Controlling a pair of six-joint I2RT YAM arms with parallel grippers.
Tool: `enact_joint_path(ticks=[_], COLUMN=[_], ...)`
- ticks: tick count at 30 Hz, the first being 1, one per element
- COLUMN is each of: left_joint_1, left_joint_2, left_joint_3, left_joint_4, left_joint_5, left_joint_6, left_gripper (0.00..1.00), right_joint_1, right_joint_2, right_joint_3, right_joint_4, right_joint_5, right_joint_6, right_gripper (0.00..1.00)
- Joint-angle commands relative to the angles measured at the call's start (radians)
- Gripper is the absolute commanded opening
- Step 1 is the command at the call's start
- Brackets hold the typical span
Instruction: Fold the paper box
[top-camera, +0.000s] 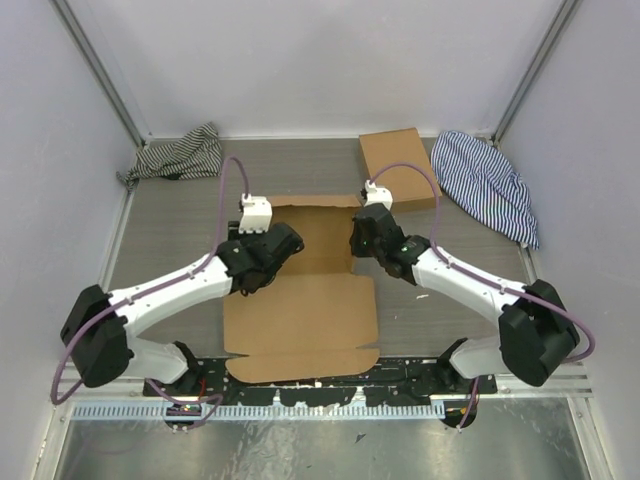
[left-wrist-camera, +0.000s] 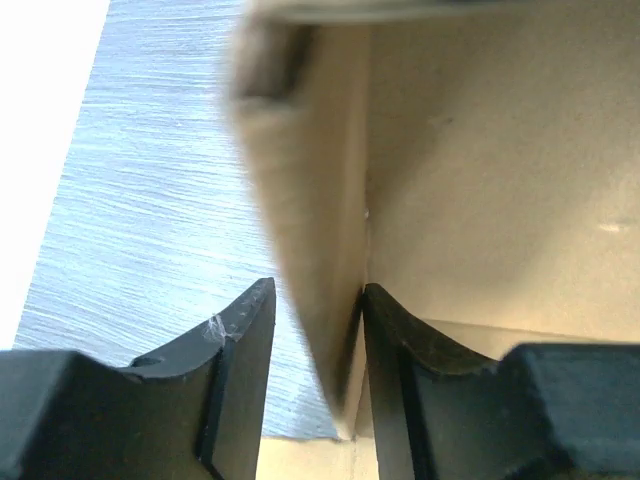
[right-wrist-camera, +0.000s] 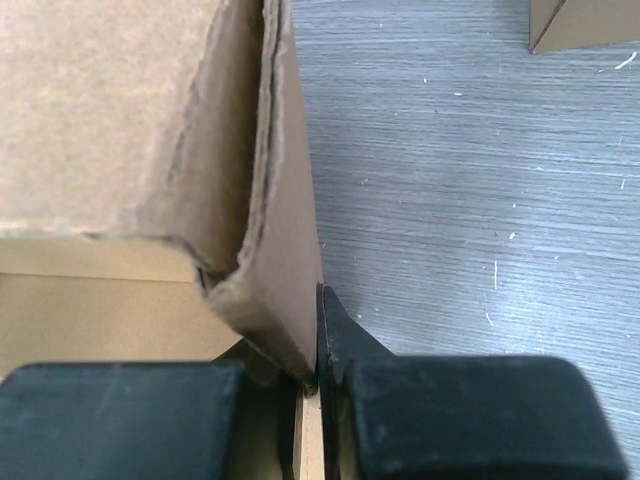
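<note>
Table first: grey top, arms bolted at the near edge. The box lies mid-table between both arms, still mostly a flat die-cut sheet. The big near panel is flat and its front flap lies flat by the bases. Only the far part has started; the wrist views show a side wall standing up on each side of the base there. I judge the task early: three walls up, with the front panel, flaps and tabs still to fold and lock. I can't tell from here whether any tab is tucked.

Off-task stuff sits well apart at the back: the right cloth, the left cloth, and the small box just beyond my right arm.

The left gripper sits at the box's left wall. In the left wrist view its jaws straddle the raised wall. The inner finger touches the cardboard and the outer finger stands off with table showing between, so it is released, not pinching.

The right gripper is at the right wall. In the right wrist view the doubled-over wall drops into the jaws and the outer finger is flat against it. It looks clenched on the box wall, though the inner pad is hidden.
</note>
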Motion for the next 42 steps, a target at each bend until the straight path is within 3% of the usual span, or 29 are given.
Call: enact_joint_path(ticks=[1,6,13,24,28,34,37,42], left_joint_1=[0.002,0.003,0.005,0.005,0.005,0.005,0.004,0.005], left_joint_2=[-0.104,-0.257,-0.476,-0.453,-0.457,-0.497,-0.518,-0.553], left_joint_3=[-0.026,-0.027,-0.074,0.029,0.098,0.114,0.113,0.099], left_joint_4=[-0.02,-0.021,0.097,-0.012,-0.08,-0.098,-0.125,-0.191], left_joint_5=[0.022,0.063,0.199,0.23,0.225,0.223,0.208,0.204], left_joint_6=[0.005,0.025,0.046,0.04,0.04,0.056,0.066,0.064], left_gripper=[0.49,0.49,0.47,0.46,0.46,0.47,0.49,0.49], right_joint_1=[0.002,0.003,0.002,-0.005,-0.006,-0.006,-0.007,-0.009], right_joint_2=[0.02,0.066,0.126,0.151,0.175,0.171,0.165,0.234], right_joint_3=[0.063,0.104,0.207,0.278,0.324,0.378,0.436,0.594], right_joint_4=[0.038,0.014,-0.109,-0.179,-0.26,-0.322,-0.346,-0.325], right_joint_5=[0.035,0.03,0.025,-0.129,-0.186,-0.189,-0.147,-0.12], right_joint_6=[0.038,0.044,0.078,0.166,0.223,0.187,0.086,-0.253], right_gripper=[0.05,0.05,0.06,0.08,0.23,0.68,0.69,0.69])
